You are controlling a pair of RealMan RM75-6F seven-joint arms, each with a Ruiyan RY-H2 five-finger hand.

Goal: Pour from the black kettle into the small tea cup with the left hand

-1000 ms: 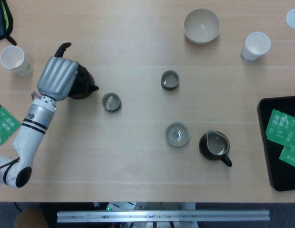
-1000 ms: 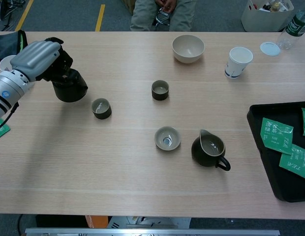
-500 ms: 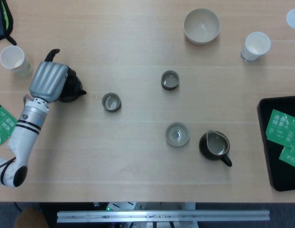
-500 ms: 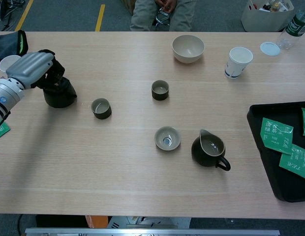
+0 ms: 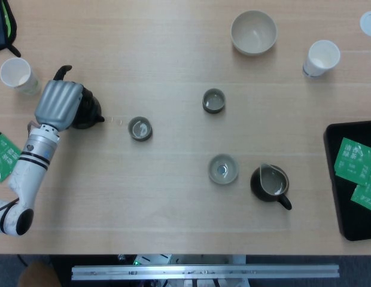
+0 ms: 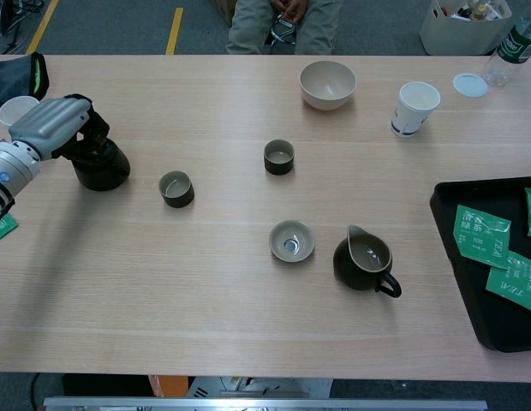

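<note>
The black kettle [image 5: 88, 111] [image 6: 101, 167] stands upright on the table at the far left, its spout pointing right. My left hand [image 5: 58, 104] [image 6: 53, 125] grips it from the left and covers most of its handle. A small dark tea cup [image 5: 140, 128] [image 6: 176, 188] with liquid in it sits a short way to the kettle's right, apart from the spout. A few drops lie on the table between them. My right hand shows in neither view.
A second dark cup [image 5: 213, 101], a pale shallow cup [image 5: 223, 168] and a dark pitcher [image 5: 270, 183] stand mid-table. A bowl [image 5: 253, 32] and paper cup [image 5: 321, 58] are at the back right, another paper cup [image 5: 17, 75] behind the kettle. A black tray [image 5: 353, 185] holds green packets.
My left hand has carried the kettle leftward, away from the small cup, turned it back upright and lowered it onto the table.
</note>
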